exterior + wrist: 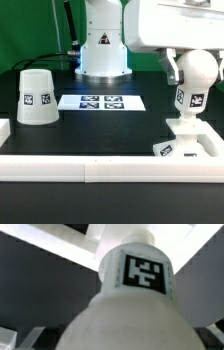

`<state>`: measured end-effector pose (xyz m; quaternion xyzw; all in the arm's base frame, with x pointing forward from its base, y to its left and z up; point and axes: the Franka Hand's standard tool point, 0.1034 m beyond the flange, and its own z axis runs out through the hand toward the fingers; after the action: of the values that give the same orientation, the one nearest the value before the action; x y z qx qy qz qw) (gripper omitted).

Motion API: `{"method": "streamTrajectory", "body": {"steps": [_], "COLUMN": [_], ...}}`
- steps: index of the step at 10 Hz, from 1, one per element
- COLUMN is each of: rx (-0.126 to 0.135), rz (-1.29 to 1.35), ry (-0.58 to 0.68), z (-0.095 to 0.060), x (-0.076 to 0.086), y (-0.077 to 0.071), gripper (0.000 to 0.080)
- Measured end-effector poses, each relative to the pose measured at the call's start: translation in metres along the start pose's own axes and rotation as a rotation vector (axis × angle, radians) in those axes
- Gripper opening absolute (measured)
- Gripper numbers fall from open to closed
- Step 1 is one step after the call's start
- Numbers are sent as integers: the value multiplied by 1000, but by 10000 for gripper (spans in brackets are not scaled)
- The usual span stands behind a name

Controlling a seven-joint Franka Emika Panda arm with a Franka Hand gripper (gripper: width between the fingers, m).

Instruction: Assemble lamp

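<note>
Gripper (pixel 193 68) fingers are seen straddling the ball head of the bulb (pixel 190 98), one dark finger (pixel 172 66) lying against its 9 o'clock side; whether the head is clamped cannot be told. The bulb is placed directly at 6 o'clock of the gripper, upright on the base block (pixel 190 135). Its tagged stem (pixel 135 297) fills the wrist view. The shade (pixel 35 97) is set well apart, at 9 o'clock of the marker board (pixel 100 101).

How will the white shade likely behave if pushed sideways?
The shade stands with its wide end down on the table, so it would probably slide rather than tip. It looks like stiff matte plastic, likely not slippery to grip. If knocked over, its taper would probably make it roll in a curve.
</note>
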<state>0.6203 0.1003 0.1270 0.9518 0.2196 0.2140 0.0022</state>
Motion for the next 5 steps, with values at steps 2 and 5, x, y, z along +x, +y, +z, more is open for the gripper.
{"method": "streamTrajectory", "body": {"steps": [2,5], "rx": [3,-6], "rz": [-2,-3], "ry": [-6,18], "z": [4,8], "x": [-2,-3], "y": [-2,-3], "gripper": [577,577]}}
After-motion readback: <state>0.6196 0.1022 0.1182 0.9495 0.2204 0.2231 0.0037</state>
